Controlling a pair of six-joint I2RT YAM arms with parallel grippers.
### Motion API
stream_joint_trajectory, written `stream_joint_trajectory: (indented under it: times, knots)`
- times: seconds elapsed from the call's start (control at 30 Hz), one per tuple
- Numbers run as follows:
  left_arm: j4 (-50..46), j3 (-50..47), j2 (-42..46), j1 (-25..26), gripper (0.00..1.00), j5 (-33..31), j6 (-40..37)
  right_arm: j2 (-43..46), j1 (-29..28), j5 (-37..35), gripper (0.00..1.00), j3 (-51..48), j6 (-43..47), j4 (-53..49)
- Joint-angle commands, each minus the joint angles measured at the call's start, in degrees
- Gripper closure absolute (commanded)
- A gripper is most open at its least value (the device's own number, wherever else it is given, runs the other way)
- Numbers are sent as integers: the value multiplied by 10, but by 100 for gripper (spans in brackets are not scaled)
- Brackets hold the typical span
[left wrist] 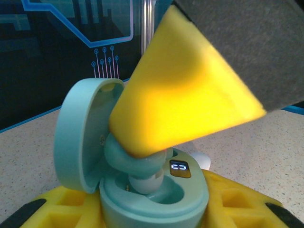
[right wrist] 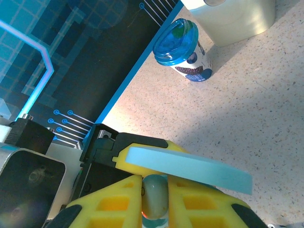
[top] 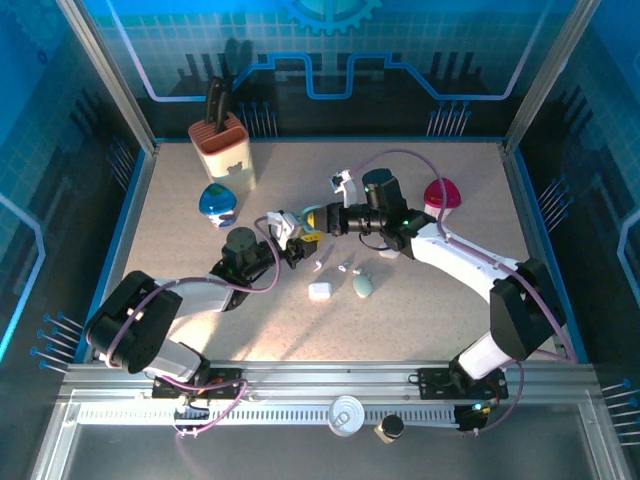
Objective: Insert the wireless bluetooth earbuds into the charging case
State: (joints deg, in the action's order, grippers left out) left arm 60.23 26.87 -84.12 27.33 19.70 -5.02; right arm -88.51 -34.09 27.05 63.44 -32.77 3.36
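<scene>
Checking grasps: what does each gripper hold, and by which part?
Left gripper: open mint case, by its base. Right gripper: an earbud, by its rounded body.

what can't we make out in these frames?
- Left wrist view: the yellow fingertip of the right gripper covers the upper part of the earbud at the open mint clamshell charging case, so seating is unclear. The digits on the lit display are blurred.
- Right wrist view: the small pale earbud is mostly hidden by the fingers and the pale blue case lid.
- Top view: the loose tiny white earbud pieces are too small to count.
</scene>
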Motion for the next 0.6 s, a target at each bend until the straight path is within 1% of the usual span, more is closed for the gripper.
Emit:
stream_joint_trajectory:
  times: [0.0, 0.17, 0.43, 0.57]
  knots:
    - [62, 35, 3, 3, 72, 2, -8, 14, -13, 0, 85, -4, 8, -34]
    - [60, 34, 3, 3, 72, 2, -7, 36, -6, -9, 85, -15, -12, 9]
    - [66, 24, -4, 3, 72, 9, -20, 59, -6, -36, 85, -11, 3, -2]
    - [58, 26, -8, 3, 72, 7, -22, 47, -6, -19, 85, -3, 0, -4]
